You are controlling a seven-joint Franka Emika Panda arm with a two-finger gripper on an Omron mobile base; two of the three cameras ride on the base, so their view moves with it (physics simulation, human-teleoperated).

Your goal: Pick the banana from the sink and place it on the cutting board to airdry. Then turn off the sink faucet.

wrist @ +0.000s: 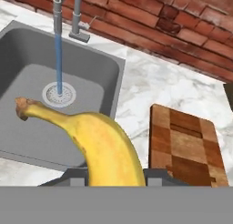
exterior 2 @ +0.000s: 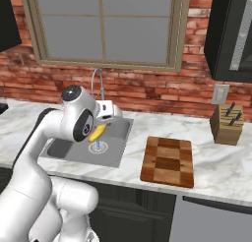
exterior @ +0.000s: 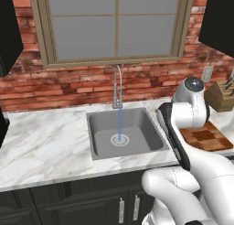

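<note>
My gripper (exterior 2: 100, 129) is clamping one banana (wrist: 98, 143). Below me, one sink (wrist: 27, 73) is catching water (wrist: 58, 63). One cutting board (wrist: 184, 145) is lying to my right.

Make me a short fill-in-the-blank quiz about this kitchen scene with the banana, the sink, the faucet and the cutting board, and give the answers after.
1. The gripper holds the banana lifted above the ____.
2. Water from the sink faucet is still ____ into the drain.
3. The cutting board has ____ lying on it.
4. The knife block stands on the counter beside the ____.

Missing words: sink; running; nothing; cutting board
</note>
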